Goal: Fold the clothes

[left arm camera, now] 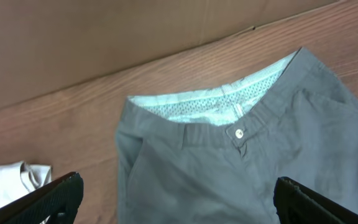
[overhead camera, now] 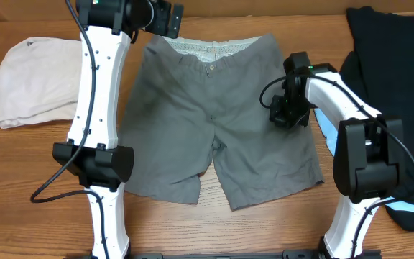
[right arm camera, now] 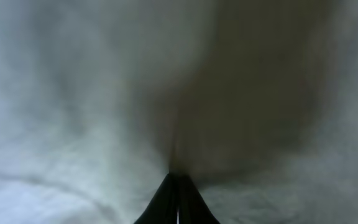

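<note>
On the wooden desk, only my right wrist view shows the right pincer pinching the shorts. My left pincer is spread above their waistband, with a cream garment left of them.

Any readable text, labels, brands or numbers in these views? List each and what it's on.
No readable text in any view.
Small mark on the cream garment: too small to read.
Button on the shorts: no lettering legible.
Waistband lining: dotted pattern only, no text.

Cream garment left; black garment, light-blue garment right.
</note>
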`<state>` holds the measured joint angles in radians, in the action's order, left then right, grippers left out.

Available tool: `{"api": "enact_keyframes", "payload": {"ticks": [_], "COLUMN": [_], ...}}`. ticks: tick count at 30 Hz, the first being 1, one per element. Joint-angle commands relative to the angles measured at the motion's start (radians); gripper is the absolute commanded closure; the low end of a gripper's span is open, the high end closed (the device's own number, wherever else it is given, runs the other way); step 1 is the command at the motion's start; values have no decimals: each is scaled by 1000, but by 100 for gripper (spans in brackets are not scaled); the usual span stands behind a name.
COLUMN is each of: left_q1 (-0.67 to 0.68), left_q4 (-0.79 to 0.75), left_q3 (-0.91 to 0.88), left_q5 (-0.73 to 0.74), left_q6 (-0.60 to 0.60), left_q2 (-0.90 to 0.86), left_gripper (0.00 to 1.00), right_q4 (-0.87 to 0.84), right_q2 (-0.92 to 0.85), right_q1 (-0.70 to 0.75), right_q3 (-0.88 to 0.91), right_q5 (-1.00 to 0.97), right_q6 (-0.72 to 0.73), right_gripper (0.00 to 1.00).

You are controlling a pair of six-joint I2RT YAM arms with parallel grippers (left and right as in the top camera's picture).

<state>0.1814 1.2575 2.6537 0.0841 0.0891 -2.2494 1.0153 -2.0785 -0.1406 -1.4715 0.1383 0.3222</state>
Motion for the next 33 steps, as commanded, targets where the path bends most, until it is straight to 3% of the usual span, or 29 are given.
{"api": "enact_keyframes", "payload": {"ticks": [1,16,25,28,30,32,33], "left_q1": [1,12,13,5,-8,-30,-53], "left_q4": [-17,-67,-167,-209,-234,-247,-250], "left_q3": [-18,-20,-20,-20,-20,-20,-20], "left_q5": [-22,-21,-69,-122,-145,-146,-142], "left_q6": [27,15,3,0,0,0,-9], "left_q2": [-10,-152,-248,-266,-284,-305,-327], "left_gripper": [0,0,0,0,0,0,0], "right_q4": [-50,-432,-541,-491,-427,-341,-244], "right_q2": [-13,-194,-274,-274,-274,-274,-274], "right_q1": [35,198,209,209,209,209,208], "right_q3": [48,48,-35,-108,-180,-263,-346], "right_q5": [-31,-92,-76,-58,-44,-31,-24], "right_q6": [40,98,90,64,29,-4,-16], "right_gripper": [96,96,96,92,83,71,55]}}
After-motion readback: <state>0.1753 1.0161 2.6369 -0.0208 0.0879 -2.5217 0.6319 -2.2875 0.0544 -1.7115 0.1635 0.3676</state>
